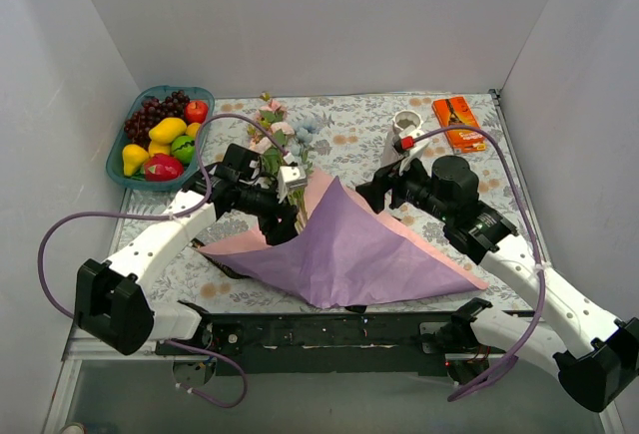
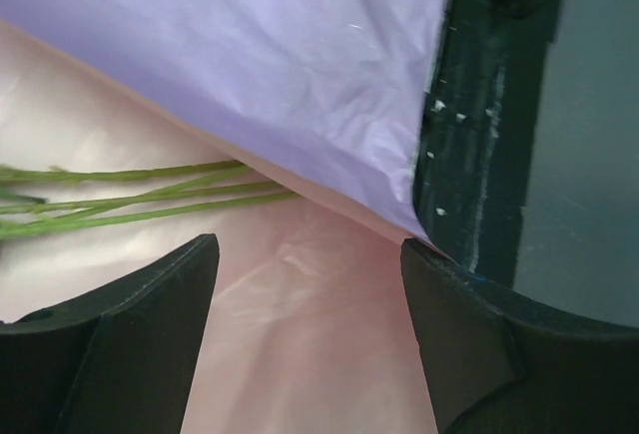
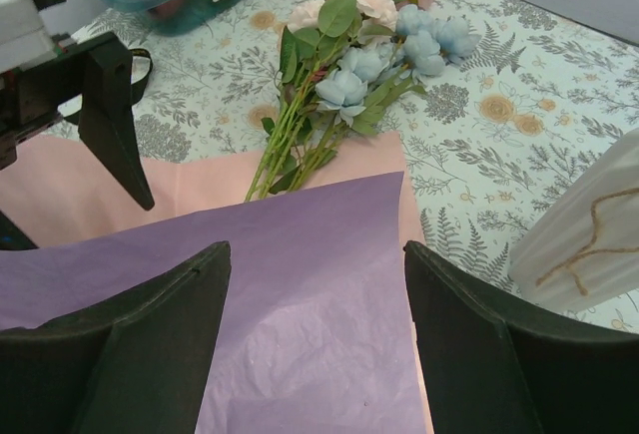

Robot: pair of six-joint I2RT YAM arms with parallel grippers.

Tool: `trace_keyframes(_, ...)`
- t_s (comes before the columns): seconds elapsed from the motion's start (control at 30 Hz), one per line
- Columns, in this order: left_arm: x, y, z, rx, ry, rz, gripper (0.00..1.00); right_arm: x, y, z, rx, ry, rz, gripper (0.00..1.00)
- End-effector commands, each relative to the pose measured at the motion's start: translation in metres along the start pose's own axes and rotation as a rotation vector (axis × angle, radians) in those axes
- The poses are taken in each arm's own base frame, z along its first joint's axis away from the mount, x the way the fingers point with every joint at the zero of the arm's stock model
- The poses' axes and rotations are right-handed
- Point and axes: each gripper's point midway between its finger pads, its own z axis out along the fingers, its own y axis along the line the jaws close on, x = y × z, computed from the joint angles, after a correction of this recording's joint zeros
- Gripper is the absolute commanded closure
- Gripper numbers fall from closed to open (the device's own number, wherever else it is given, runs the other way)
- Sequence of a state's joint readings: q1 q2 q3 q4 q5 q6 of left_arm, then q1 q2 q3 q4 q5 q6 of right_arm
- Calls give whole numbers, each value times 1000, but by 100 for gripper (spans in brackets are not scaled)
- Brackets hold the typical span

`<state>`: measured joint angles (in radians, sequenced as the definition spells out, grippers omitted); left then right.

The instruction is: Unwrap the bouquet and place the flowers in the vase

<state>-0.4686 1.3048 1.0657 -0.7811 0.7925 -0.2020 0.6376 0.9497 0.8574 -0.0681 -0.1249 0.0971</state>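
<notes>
Well, you are getting halfway: purple-and-pink paper (image 1: 349, 244) is lying partly folded, green-stemmed pink and blue flowers (image 3: 349, 45) are waiting left of the cream ceramic vase (image 1: 406, 127) (left gripper (image 2: 310, 254) and right gripper (image 3: 318, 254) are gaping, empty).

— What sort of place is shown?
— A robotics lab test cell is suggested. A table under a flowered tablecloth (image 1: 359, 140) is boxed in by plain white panels (image 1: 300, 15). Two cabled white arms (image 1: 160, 239) are bolted to a black rail (image 1: 329, 334).
— Is anything homely seen?
— Only props are seen, such as a tray (image 1: 113, 155) of fruit (image 1: 168, 131).
</notes>
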Motion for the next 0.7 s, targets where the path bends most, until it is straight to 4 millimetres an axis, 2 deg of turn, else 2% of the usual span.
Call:
trace_keyframes(0.0,3,-45,-5,193,-67,91,25,-39,1,-17,26,-83,-51,21)
trace_keyframes(0.13,7,-54,-3,213,-24,134,20,-49,0,-27,44,-109,-51,21)
trace_keyframes(0.2,18,-56,4,261,38,80,21,-49,-1,-29,53,-110,-49,21)
trace_keyframes(0.33,11,-61,2,300,19,109,23,-45,-1,-33,54,-92,-47,21)
trace_keyframes(0.43,7,-70,-8,265,-29,261,23,-40,-3,-34,65,-76,-46,21)
trace_keyframes(0.5,18,-78,-10,263,-26,353,25,-31,-6,-33,79,-59,-44,21)
trace_keyframes(0.53,17,-85,-18,246,-48,410,25,-27,-7,-31,83,-48,-44,21)
trace_keyframes(0.57,29,-89,-19,253,-33,431,26,-23,-8,-30,81,-44,-44,21)
trace_keyframes(0.67,41,-106,-29,255,-71,665,31,-10,-8,-20,66,-21,-33,20)
